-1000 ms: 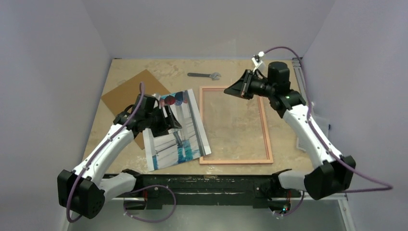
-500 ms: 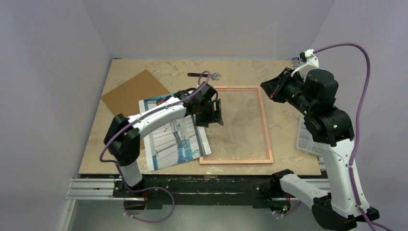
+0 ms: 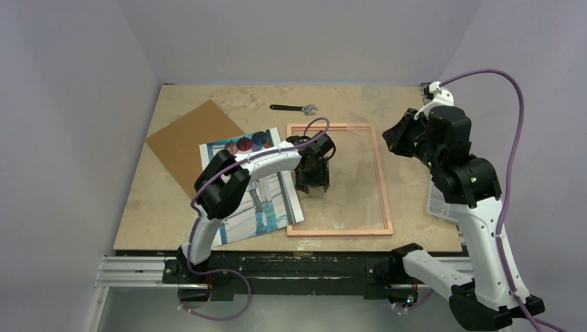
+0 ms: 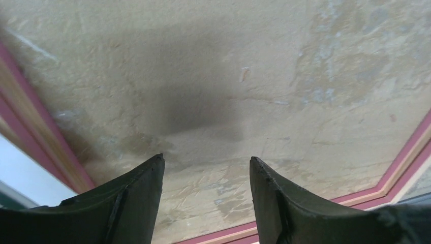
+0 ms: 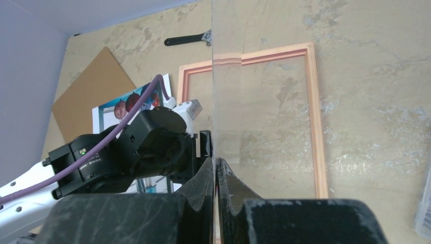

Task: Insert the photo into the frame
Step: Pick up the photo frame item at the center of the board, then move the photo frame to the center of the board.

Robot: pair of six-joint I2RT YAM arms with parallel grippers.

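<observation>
Closest to the arm bases, a large rectangular photo of a figure among blue-white columns lies face up and a little askew on the tan mottled table, with red and blue balls at its far end. Its near right corner overlaps the left rail of the thin rectangular frame, pinkish with a light wood tone, which lies flat just to the right. Tabletop shows through the frame's opening.

The left arm reaches across the photo, and the left gripper hangs over that opening near the left rail, pointing down. In its wrist view the two dark fingers stand well apart with nothing between them.

At the table's right edge sits a clear plastic container, partly hidden by the right arm. That arm is raised beside the frame's far right corner. The right gripper has its fingers pinched almost together on the edge of a thin clear pane, which is seen nearly edge-on.

Farther back on the left, a plain brown board lies flat, partly under the photo's left edge. Farthest, a black wrench with a silver head lies just beyond the frame's far rail.
</observation>
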